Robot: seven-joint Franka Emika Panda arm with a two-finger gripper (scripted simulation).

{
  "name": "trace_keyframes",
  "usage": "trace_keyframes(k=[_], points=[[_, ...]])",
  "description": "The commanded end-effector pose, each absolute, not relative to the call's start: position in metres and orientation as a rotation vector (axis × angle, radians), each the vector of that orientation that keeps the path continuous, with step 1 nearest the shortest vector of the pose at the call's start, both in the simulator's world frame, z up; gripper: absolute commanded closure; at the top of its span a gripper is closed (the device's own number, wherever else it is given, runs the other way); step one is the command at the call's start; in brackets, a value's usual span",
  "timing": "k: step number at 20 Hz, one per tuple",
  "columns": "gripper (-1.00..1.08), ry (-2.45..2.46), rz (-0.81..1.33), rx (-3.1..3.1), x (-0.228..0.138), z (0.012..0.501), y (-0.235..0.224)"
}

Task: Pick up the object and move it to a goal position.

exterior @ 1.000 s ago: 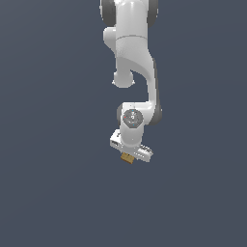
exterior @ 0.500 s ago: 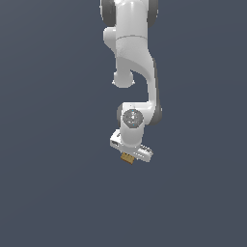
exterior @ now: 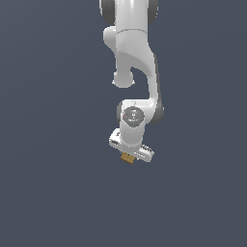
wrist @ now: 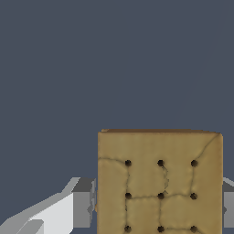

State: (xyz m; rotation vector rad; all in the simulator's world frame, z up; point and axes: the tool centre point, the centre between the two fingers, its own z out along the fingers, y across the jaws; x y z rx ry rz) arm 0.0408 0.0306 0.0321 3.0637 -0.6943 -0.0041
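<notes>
The object is a small tan-brown cube (exterior: 128,158) with dark dots on its face. In the exterior view it sits just under my white gripper (exterior: 129,155), at the end of the arm that hangs down from the top. In the wrist view the cube (wrist: 159,183) fills the space between my two fingers (wrist: 82,203), which press against its sides. The gripper is shut on the cube. The fingertips are hidden beneath the gripper's body in the exterior view.
A plain dark blue-grey surface (exterior: 53,183) fills the background in both views. No other object, marker or edge shows.
</notes>
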Motion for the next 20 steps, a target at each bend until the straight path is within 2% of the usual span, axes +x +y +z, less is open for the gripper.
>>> trace_keyframes(k=[1, 11, 20], points=[[1.08, -0.694, -0.001, 3.064, 0.047, 0.047, 0.03], [1.08, -0.695, 0.0, 3.063, 0.078, 0.112, 0.028], [1.08, -0.695, 0.0, 3.063, 0.088, 0.131, 0.027]])
